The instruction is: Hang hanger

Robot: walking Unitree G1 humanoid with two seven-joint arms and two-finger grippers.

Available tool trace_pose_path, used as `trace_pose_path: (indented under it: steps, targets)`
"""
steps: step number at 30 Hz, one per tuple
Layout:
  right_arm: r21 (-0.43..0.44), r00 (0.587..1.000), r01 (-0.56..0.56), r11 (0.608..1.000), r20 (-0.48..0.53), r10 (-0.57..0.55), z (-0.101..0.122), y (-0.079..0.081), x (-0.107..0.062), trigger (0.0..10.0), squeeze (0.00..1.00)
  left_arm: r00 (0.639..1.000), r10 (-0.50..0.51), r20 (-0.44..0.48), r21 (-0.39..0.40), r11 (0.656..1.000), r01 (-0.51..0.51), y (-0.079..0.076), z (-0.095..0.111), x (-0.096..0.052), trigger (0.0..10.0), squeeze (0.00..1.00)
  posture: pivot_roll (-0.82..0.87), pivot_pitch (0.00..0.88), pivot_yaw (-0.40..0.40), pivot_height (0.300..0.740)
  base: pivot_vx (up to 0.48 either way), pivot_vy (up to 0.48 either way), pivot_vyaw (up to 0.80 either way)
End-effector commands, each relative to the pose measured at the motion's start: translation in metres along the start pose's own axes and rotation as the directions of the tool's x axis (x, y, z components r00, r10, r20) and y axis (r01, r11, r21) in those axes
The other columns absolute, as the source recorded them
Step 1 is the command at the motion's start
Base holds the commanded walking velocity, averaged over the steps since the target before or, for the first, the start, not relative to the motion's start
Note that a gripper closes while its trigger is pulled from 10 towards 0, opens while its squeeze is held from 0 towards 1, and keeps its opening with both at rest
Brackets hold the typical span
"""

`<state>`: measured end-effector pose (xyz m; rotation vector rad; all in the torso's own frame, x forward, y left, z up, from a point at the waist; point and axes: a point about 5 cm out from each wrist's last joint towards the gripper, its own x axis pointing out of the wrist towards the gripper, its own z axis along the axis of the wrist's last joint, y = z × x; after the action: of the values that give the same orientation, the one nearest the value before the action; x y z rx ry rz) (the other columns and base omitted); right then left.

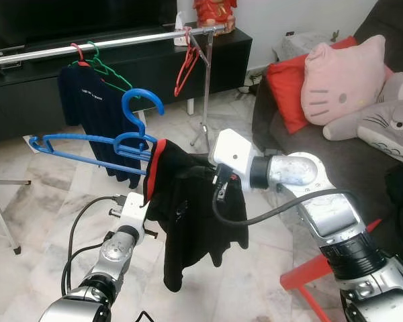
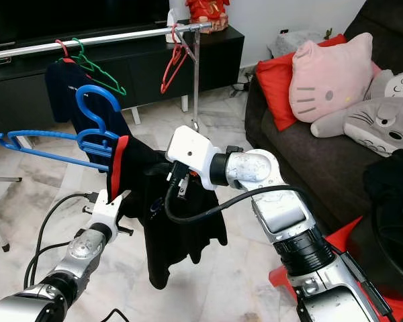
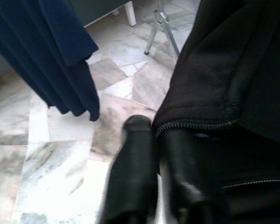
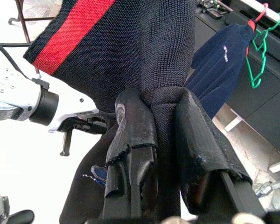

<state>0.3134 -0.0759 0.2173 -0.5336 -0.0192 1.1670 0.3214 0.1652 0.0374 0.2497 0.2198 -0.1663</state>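
Dressing step, judging by the pose: blue hanger (image 1: 87, 144) with a black garment (image 1: 188, 208) only half on it is held up between both arms, short of the rail (image 1: 107, 41). Right gripper (image 4: 156, 140) is pinching a fold of the garment. Left gripper (image 3: 154, 172) has its fingers pressed together at the garment's edge; can't tell if cloth is caught. Next move calls for pulling the garment's other shoulder over the hanger's bare left arm. On the rail: navy shirt (image 1: 94, 107) on a red hanger, green hanger (image 1: 111, 70), another red hanger (image 1: 186, 60). Free rail sits between them. Sofa (image 1: 322, 151) is close on the right.
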Motion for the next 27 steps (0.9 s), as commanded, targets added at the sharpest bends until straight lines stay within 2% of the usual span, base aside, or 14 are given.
trace_pose_path:
  steps: [1, 10, 13, 15, 18, 19, 24, 27]
  targets:
    - [-0.034, 0.999, -0.003, 0.999, 0.045, 0.004, 0.012, 0.003, 0.001, 0.0, 0.0, 1.0, -0.009, -0.008, -0.029, 1.0, 0.009, 0.001, -0.005, -0.003, 0.0, 0.0, -0.11, 0.099, 0.028, 0.74, 0.0, 0.0, 0.0]
    - [-0.034, 0.999, 0.001, 0.999, 0.053, 0.001, 0.014, 0.004, 0.003, 0.0, 0.0, 0.996, -0.093, 0.01, 0.005, 0.996, 0.093, -0.002, -0.002, -0.002, 0.0, 0.0, -0.1, 0.102, 0.044, 0.74, 0.0, 0.0, 0.0]
    - [-0.033, 0.999, 0.001, 0.999, 0.054, 0.001, 0.014, 0.005, 0.003, 0.0, 0.0, 0.994, -0.106, 0.002, -0.027, 0.994, 0.106, -0.002, -0.002, -0.002, 0.0, 0.0, -0.1, 0.102, 0.046, 0.74, 0.0, 0.0, 0.0]
    - [-0.033, 0.999, 0.001, 0.999, 0.055, 0.001, 0.013, 0.005, 0.003, 0.0, 0.0, 0.995, -0.097, 0.001, -0.111, 0.989, 0.097, 0.0, -0.002, -0.001, 0.0, 0.0, -0.1, 0.102, 0.046, 0.74, 0.0, 0.0, 0.0]
    - [-0.031, 0.998, 0.0, 1.0, 0.055, 0.002, 0.013, 0.006, 0.003, 0.0, 0.0, 0.996, -0.089, -0.001, -0.168, 0.982, 0.088, 0.001, -0.002, -0.001, 0.0, 0.0, -0.09, 0.102, 0.046, 0.74, 0.0, 0.0, 0.0]
    - [-0.03, 0.999, 0.0, 1.0, 0.055, 0.001, 0.013, 0.006, 0.003, 0.0, 0.0, 0.997, -0.081, -0.002, -0.213, 0.974, 0.079, 0.003, -0.003, -0.001, 0.0, 0.0, -0.09, 0.1, 0.045, 0.74, 0.0, 0.0, 0.0]
    - [-0.041, 1.0, 0.013, 0.999, 0.027, -0.012, 0.008, 0.004, 0.002, 0.0, 0.0, 0.998, -0.056, -0.005, -0.298, 0.953, 0.052, 0.008, -0.003, 0.0, 0.0, 0.0, -0.09, 0.1, 0.045, 0.74, 0.0, 0.0, 0.0]
    - [-0.059, 0.999, 0.039, 0.997, -0.031, -0.04, -0.003, 0.0, -0.001, 0.0, 0.0, 0.999, -0.027, -0.019, -0.357, 0.934, 0.018, 0.014, -0.004, -0.001, 0.0, 0.0, -0.09, 0.097, 0.043, 0.74, 0.0, 0.0, 0.0]
